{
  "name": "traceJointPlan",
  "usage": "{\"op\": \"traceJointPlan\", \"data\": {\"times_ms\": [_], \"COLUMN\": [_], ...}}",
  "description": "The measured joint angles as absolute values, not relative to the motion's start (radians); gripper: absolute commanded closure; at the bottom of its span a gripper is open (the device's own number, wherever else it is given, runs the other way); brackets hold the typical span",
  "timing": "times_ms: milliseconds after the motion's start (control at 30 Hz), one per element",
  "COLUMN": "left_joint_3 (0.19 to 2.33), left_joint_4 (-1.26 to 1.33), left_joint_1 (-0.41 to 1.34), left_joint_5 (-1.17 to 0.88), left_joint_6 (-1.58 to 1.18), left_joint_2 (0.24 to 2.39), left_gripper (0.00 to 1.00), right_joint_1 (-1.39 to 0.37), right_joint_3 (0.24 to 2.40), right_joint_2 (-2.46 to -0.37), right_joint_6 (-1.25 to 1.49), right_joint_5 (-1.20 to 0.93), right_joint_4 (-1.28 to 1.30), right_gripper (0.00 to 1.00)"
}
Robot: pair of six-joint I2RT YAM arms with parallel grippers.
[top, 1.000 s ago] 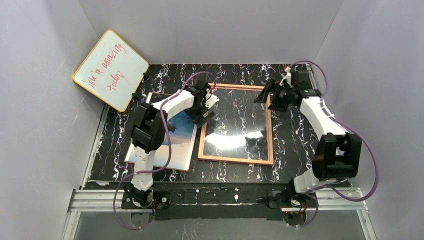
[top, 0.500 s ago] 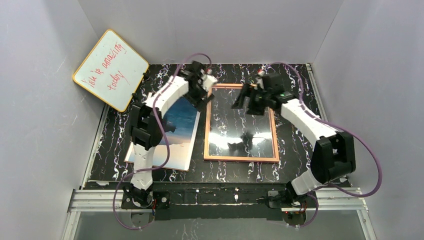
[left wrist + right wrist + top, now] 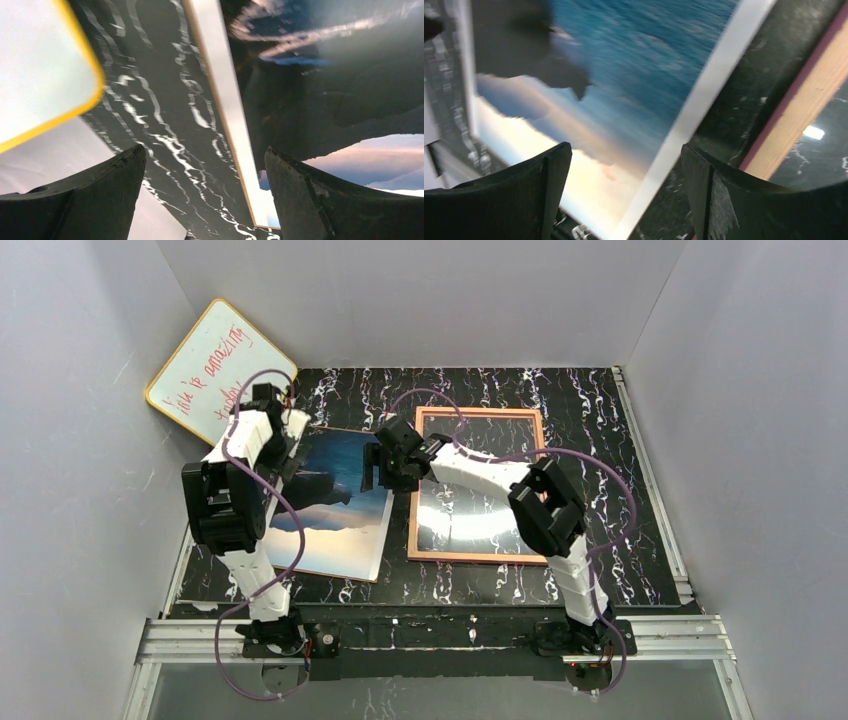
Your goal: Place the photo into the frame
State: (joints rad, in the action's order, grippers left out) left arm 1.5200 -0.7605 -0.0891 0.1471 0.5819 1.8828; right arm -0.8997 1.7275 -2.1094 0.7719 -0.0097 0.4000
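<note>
1. The photo (image 3: pixel 345 510) is lying face up on the black marbled table (image 3: pixel 600 440), left of centre in the overhead view. It is just beside the frame (image 3: pixel 478 558) but not in it.
2. The frame is lying flat at centre, its pane catching glare, with nothing seated inside.
3. The right gripper (image 3: pixel 626 150) is hanging over the photo's right border. Its fingers are spread and grasping nothing.
4. The left gripper (image 3: pixel 205 155) is hovering at the photo's upper-left corner, near the whiteboard (image 3: pixel 205 365). Its fingers are parted and also empty.
5. I am judging the task barely begun: the print has yet to be gripped, lifted, carried over and seated in the frame.
6. I am reading red handwriting on the whiteboard as "amazing today". The opening words are not legible to me.
7. I am seeing no brand marks or labels anywhere.
</note>
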Motion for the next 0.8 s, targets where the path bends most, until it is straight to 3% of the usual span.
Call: {"op": "traceJointPlan", "data": {"times_ms": [133, 467, 800], "left_joint_3": [1.374, 1.289, 1.275], "left_joint_4": [-0.698, -0.583, -0.566], "left_joint_1": [-0.078, -0.064, -0.049], "left_joint_5": [0.168, 0.173, 0.181], "left_joint_6": [0.603, 0.604, 0.622], "left_joint_2": [1.878, 1.878, 1.878], "left_gripper": [0.15, 0.16, 0.16], "right_joint_1": [-0.892, -0.869, -0.865], "right_joint_3": [1.732, 1.804, 1.871], "right_joint_2": [-2.183, -2.250, -2.302], "right_joint_6": [0.794, 0.813, 0.827], "right_joint_5": [0.050, 0.141, 0.125], "right_joint_4": [0.438, 0.469, 0.446], "right_gripper": [0.12, 0.16, 0.32]}}
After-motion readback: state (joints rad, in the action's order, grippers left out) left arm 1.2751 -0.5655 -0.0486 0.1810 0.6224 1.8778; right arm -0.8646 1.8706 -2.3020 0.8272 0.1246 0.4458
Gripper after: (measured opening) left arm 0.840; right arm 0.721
